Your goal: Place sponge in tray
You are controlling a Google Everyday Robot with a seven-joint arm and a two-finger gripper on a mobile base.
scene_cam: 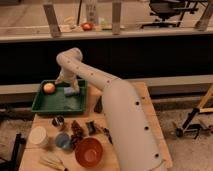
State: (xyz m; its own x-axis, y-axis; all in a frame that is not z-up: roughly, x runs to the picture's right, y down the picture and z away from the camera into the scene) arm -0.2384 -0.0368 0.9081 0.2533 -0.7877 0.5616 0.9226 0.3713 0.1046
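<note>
where the gripper (68, 84) reaches into the tray (54, 103), grip unclear, sponge (71, 91) lying long axis left-right

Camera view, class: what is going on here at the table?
A robot arm reaches across, its gripper down at the far end of the green tray. The light-blue sponge sits inside the tray right under the gripper, beside an orange fruit. Whether the gripper holds it cannot be told.
</note>
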